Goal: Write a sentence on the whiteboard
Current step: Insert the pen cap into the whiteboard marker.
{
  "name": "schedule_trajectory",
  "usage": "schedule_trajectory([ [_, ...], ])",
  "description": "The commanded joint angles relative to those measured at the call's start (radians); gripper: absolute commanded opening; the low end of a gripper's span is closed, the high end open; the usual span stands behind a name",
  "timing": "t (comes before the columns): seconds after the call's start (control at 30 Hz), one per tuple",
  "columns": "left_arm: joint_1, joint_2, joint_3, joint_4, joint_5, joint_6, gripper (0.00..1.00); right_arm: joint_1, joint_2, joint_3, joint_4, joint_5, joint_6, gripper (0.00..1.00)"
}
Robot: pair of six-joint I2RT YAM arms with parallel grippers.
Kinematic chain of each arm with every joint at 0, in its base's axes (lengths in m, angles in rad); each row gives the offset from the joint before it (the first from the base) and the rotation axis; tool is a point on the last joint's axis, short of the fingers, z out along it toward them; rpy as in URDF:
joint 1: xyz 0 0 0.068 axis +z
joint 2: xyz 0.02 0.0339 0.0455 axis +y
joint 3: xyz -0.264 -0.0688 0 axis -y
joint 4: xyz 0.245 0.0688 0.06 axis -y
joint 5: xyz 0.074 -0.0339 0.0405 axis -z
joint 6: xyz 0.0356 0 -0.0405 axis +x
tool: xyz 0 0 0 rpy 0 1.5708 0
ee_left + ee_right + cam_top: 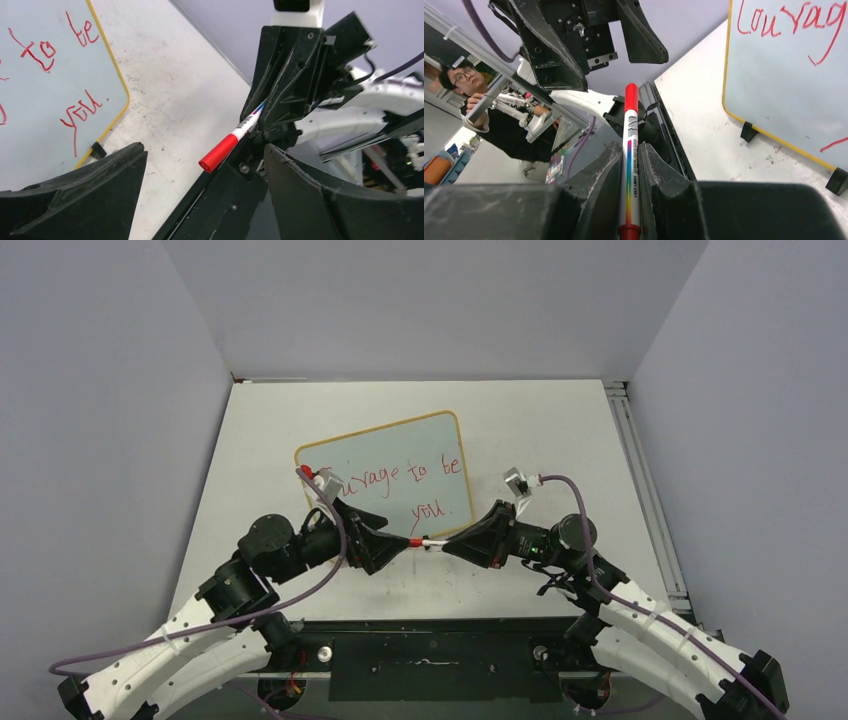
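The whiteboard (400,445) lies mid-table and bears the red sentence (405,475) "Courage to be you." on two lines. My right gripper (450,542) is shut on a white marker (630,170) with a rainbow stripe, whose red cap (631,97) points at my left gripper (392,545). In the left wrist view my left gripper (205,147) is open, and the red cap (220,152) sits just ahead between its fingers without touching them. The board also shows in the left wrist view (40,100) and the right wrist view (774,75). Both grippers hover in front of the board's near edge.
The board's black clip feet (749,132) rest on the scuffed white tabletop (560,430). A metal rail (640,490) runs along the table's right side. A black base plate (430,665) spans the near edge. A person with glasses (459,82) shows off to one side in the right wrist view.
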Motion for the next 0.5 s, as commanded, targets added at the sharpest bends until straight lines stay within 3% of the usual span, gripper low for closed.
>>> schedule_trajectory([
  [0.0,0.027,-0.009,-0.004,0.126,0.044,-0.192,0.85,0.003,-0.015,-0.037,0.243,0.065,0.087,0.05],
  [0.23,0.053,-0.021,-0.032,0.201,0.113,-0.286,0.74,0.002,0.063,-0.094,0.512,0.035,0.212,0.05],
  [0.47,0.072,-0.021,-0.066,0.266,0.158,-0.336,0.53,0.003,0.085,-0.092,0.56,0.027,0.231,0.05],
])
